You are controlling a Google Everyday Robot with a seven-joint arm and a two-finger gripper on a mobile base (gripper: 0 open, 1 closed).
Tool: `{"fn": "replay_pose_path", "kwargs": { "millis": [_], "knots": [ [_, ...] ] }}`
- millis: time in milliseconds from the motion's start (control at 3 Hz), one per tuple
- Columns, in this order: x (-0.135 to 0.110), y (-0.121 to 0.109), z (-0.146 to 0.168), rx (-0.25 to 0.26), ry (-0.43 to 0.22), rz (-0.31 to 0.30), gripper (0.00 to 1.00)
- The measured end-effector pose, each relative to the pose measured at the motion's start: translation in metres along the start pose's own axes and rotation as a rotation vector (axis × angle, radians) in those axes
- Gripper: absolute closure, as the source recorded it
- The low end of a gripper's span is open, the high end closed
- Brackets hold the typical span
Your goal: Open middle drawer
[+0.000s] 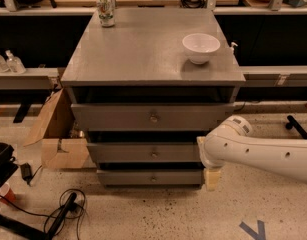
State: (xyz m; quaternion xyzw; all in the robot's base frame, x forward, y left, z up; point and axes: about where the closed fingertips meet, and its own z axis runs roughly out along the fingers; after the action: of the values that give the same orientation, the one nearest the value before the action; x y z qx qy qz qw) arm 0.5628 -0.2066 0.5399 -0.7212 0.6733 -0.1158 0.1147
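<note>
White arm enters from the right; claw [211, 177], grip state indiscernible, hangs just right of the grey middle drawer [128, 152], 1 brass knob [154, 154].

No text to read anywhere, can [106, 10] label not legible, gripper [211, 178] low beside the lowest drawer [143, 177], right end

Grey middle drawer [128, 153], brass knob [154, 154], white bowl [201, 47], cream claw [211, 178] beside lowest drawer [128, 177]
</note>
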Motion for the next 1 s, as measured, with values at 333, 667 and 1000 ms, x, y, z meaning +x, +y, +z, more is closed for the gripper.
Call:
{"fn": "replay_pose_path", "kwargs": {
  "millis": [333, 667, 1000],
  "knots": [
    [0.000, 0.000, 0.000, 0.000, 0.000, 0.000, 0.00],
    [-0.004, -0.009, 0.013, -0.016, 0.004, 0.011, 0.00],
    [-0.008, -0.023, 0.033, -0.040, -0.011, 0.020, 0.00]
  ]
}}
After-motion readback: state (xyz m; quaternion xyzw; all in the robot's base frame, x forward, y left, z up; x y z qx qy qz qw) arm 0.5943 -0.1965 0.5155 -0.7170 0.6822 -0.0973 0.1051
